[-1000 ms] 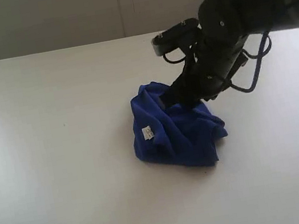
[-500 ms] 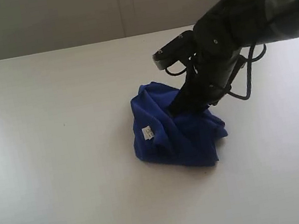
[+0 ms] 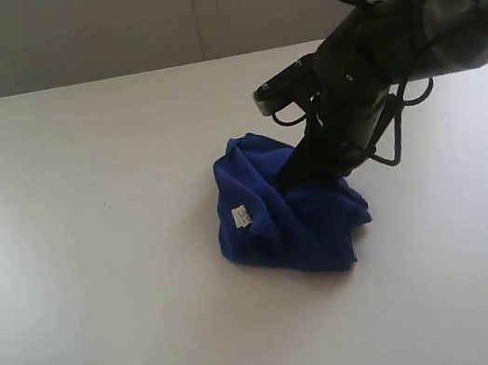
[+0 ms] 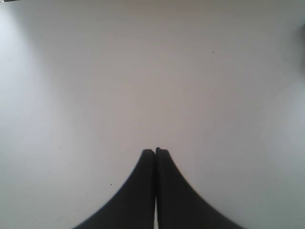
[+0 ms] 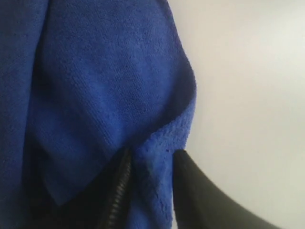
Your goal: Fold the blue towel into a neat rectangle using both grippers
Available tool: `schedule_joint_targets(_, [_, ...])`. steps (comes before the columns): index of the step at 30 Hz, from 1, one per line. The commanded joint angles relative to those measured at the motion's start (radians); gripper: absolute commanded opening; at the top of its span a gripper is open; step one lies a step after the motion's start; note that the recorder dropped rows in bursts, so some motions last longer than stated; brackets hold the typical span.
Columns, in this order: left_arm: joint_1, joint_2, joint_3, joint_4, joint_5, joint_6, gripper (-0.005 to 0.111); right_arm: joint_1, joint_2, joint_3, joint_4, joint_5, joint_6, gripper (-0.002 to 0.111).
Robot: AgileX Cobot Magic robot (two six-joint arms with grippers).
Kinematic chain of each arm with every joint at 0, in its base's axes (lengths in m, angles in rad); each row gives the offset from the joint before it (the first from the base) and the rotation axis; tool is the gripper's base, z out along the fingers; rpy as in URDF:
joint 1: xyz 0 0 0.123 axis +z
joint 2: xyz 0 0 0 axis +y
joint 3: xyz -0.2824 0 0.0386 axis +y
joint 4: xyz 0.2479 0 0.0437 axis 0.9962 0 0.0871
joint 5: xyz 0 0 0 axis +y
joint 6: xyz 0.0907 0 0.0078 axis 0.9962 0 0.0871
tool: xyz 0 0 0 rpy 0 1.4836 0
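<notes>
Towel [image 3: 283, 218] lies crumpled mid-bench [image 3: 98, 265]; right fingers [image 5: 200, 191] are closing around a fold at its 1 o'clock side; left fingers [image 4: 138, 191] clenched, empty, over bare bench.

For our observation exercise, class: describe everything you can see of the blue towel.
The blue towel is a deep-blue, fleecy cloth, crumpled into a loose heap, not folded. It lies on the white table. A small white tag shows on one side. A raised fold sits between the right gripper's closing black fingers.
</notes>
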Motion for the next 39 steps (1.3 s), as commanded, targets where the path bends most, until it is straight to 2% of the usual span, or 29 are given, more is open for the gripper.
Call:
schedule_joint_targets(1, [-0.001,-0.004,0.005,-0.002,-0.001,0.000,0.000,-0.011,0.003,0.005,-0.013,-0.006,0.007,0.007])
schedule_joint_targets(2, [-0.001,-0.004,0.005,-0.002,-0.001,0.000,0.000,-0.011,0.003,0.005,-0.015,-0.006,0.007,0.000])
schedule_joint_targets(10, [-0.001,-0.004,0.005,-0.002,-0.001,0.000,0.000,-0.011,-0.060,0.005,-0.025,0.029,0.011,0.000])
schedule_joint_targets(17, [-0.001,-0.004,0.005,-0.002,-0.001,0.000,0.000,-0.011,-0.173,0.009,-0.086,0.190,0.012,0.000])
schedule_joint_targets(27, [-0.001,-0.004,0.005,-0.002,-0.001,0.000,0.000,-0.011,-0.196,0.095,-0.224,0.199,0.135,0.000])
schedule_joint_targets(39, [-0.001,-0.004,0.005,-0.002,-0.001,0.000,0.000,-0.011,-0.196,0.099,-0.221,0.176,0.135,0.000])
